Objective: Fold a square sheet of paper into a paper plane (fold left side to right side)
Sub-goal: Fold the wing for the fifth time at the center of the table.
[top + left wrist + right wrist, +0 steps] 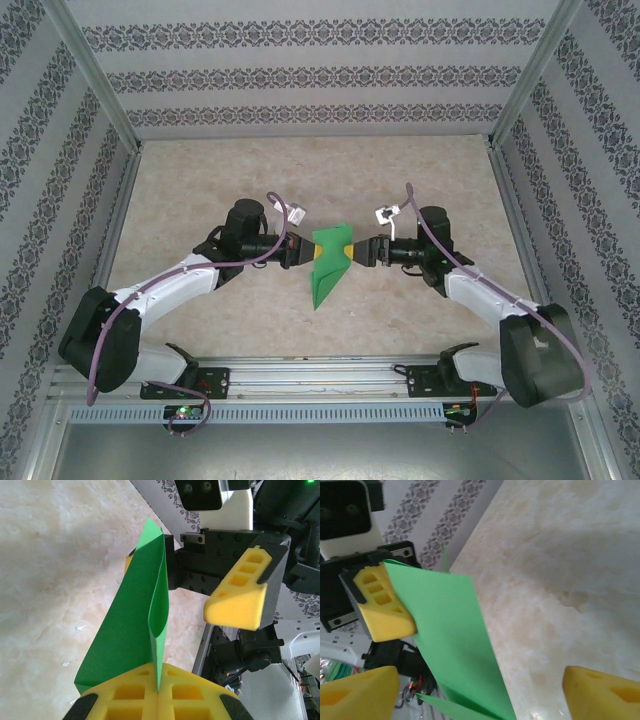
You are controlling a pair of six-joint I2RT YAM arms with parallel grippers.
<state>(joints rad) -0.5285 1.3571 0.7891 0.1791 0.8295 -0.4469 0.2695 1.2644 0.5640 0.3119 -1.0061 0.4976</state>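
Left pincer (158, 694) of mine is clamped on the creased, bright green square sheet of paper (125, 640), held above the beige marbled counter (400, 170) between both arms. My right pincer (480, 695) gapes wide around it, one yellow finger (128, 564) mostly hidden behind the sheet.

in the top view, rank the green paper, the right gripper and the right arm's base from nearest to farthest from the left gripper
Measured from the left gripper:
1. green paper: clamped in it, immediately to its right.
2. right gripper: just across the paper, open around its other edge.
3. right arm's base: far off at the bottom right of the view.
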